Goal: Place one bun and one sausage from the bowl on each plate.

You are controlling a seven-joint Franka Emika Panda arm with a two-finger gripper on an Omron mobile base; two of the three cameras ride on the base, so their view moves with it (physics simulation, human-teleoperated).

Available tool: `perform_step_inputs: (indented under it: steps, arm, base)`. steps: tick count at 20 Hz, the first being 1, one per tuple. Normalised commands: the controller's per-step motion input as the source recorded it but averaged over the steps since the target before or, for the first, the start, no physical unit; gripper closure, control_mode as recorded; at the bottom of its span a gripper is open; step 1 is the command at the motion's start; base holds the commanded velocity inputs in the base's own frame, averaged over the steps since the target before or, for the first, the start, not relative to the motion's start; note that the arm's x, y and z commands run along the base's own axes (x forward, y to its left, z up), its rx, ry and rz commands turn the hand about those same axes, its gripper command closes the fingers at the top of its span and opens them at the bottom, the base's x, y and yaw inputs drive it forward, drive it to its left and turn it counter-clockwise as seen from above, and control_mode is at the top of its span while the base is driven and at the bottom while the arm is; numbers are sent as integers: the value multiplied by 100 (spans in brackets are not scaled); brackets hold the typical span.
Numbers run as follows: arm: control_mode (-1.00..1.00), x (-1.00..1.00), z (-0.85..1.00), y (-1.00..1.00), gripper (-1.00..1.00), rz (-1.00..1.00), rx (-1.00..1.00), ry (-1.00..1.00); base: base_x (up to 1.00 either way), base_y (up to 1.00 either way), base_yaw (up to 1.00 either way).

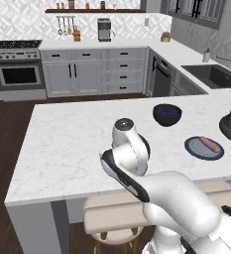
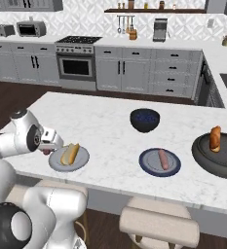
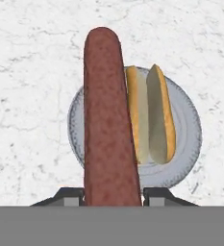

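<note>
The gripper has its two dark fingers clamped on one end of a long reddish-brown sausage, which sticks out ahead of it, poised above the plain light grey round plate. On that plate lies a split golden-tan bun, its pale cut faces turned up. From the right side of the room I see the same plate near the front edge of the white marble island counter, with the bun on it and the hand just beside it.

Further along the counter the grey plate with the dark blue rim carries a second sausage but no bun. The wide, shallow, dark grey-black bowl beyond it holds one more bun. A smaller, deeper black bowl with a blue inside stands behind, well apart from all this.

The trouble I would watch for is the release. The sausage is held only at one end and hangs over the plate's side rather than its middle, so if it is let go from this height it may tip, roll off the bun's rounded flank and travel over the low rim onto the marble. This plate also sits close to the counter's front edge, so a rolling sausage could go to the floor. Lowering too hard could nudge the bun aside instead.
</note>
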Motion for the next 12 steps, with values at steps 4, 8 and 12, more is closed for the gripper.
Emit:
perform_step_inputs:
  steps: [4,8,12]
  arm:
    - [-100,73,-21,10,100,-1,0,8]
    - [-100,28,-39,-5,100,-9,0,21]
    - [-100,4,-28,0,-100,-8,0,14]
  base:
    - [0,0,0]
    - [0,0,0]
    - [0,0,0]
